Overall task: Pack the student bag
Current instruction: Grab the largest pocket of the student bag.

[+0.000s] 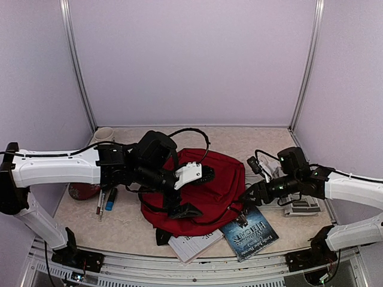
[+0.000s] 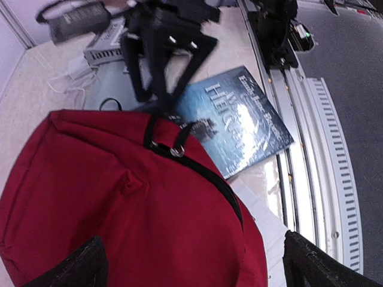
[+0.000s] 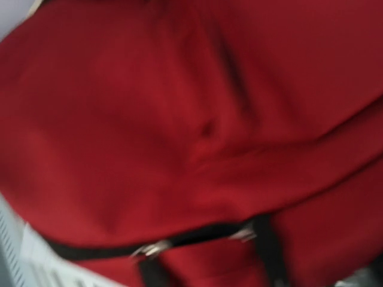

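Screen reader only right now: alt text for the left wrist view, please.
The dark-red student bag fills the lower left, a black strap with metal rings across it, and the left tool is open wide over it. Beyond it a blue book lies on the table, with the right tool, blurred, at the bag's far edge.

free: table (image 1: 251, 139) back right | blocked: student bag (image 1: 212, 185) centre, blue book (image 1: 248, 233) front right, pens (image 1: 105, 201) left

Right wrist view blurred, bag's (image 3: 179, 119) edges cut off; notebook (image 1: 194, 244) partly under bag; cup (image 1: 103, 134) half behind left arm (image 1: 54, 166).
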